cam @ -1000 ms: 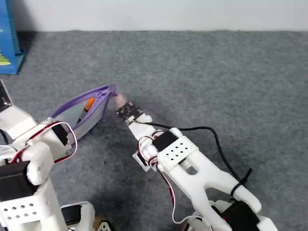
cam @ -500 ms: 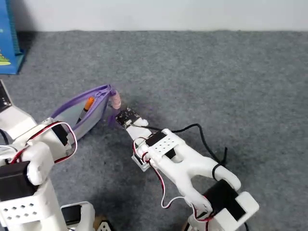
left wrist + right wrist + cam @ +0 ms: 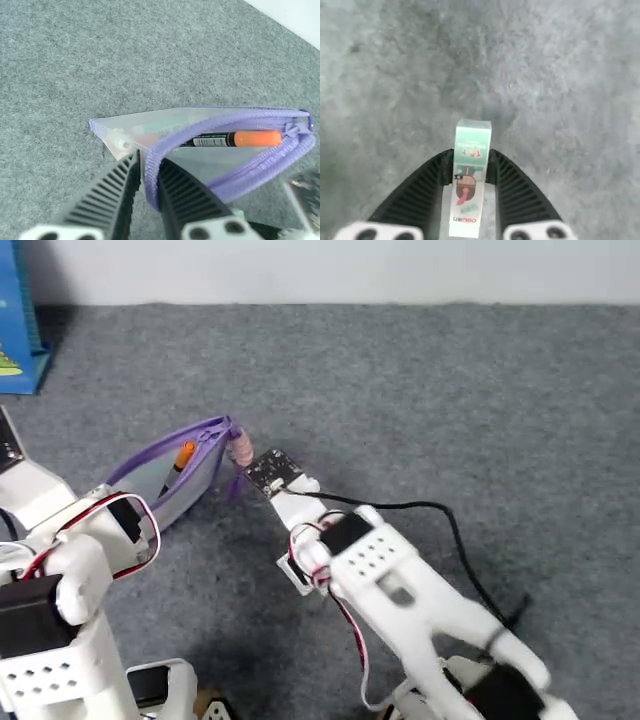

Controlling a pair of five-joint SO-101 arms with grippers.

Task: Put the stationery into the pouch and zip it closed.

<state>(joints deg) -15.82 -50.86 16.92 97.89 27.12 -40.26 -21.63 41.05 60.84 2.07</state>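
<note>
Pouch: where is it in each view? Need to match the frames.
High view: the pouch lies left of centre on the grey mat, mouth open.
Left wrist view: centre of the picture, its purple zipper edge pinched in the left gripper.
Right wrist view: faces the mat past the green box in the right gripper.
Shared landmark: the orange-capped pen inside the pouch, in the high and left wrist views.

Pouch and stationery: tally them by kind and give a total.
pouch: 1
pen: 1
box: 1
Total: 3
</note>
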